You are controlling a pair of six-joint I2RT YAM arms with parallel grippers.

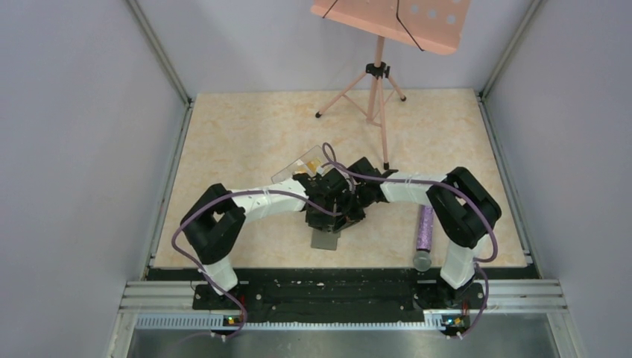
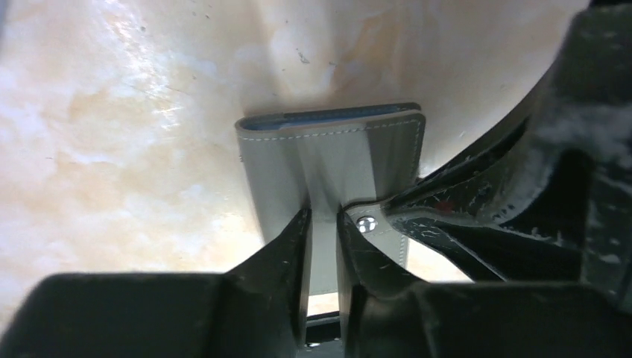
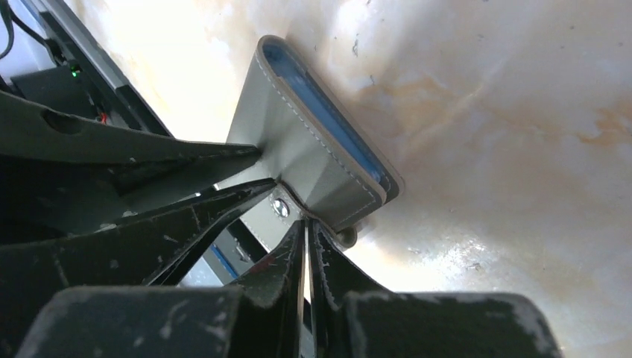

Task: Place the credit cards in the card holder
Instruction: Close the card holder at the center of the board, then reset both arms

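Observation:
The grey stitched card holder [image 1: 326, 239] lies near the table's front edge, partly under both grippers. In the left wrist view the card holder [image 2: 328, 145] has bands of shadow across its smooth face. My left gripper [image 2: 324, 212] is over that face, its jaws a narrow gap apart. My right gripper [image 3: 305, 222] is shut on the card holder [image 3: 298, 142] at its flap, beside the metal snap [image 3: 281, 207]. A blue card edge [image 3: 320, 104] shows in the holder's open mouth. More credit cards [image 1: 311, 159], orange and yellow, lie in a clear box [image 1: 292, 171] just behind the grippers.
A pink music stand [image 1: 378, 82] stands on a tripod at the back of the table. A purple glittery tube [image 1: 425, 227] with a grey cap lies by the right arm's base. Grey walls close both sides, and a metal rail [image 1: 335, 294] runs along the near edge.

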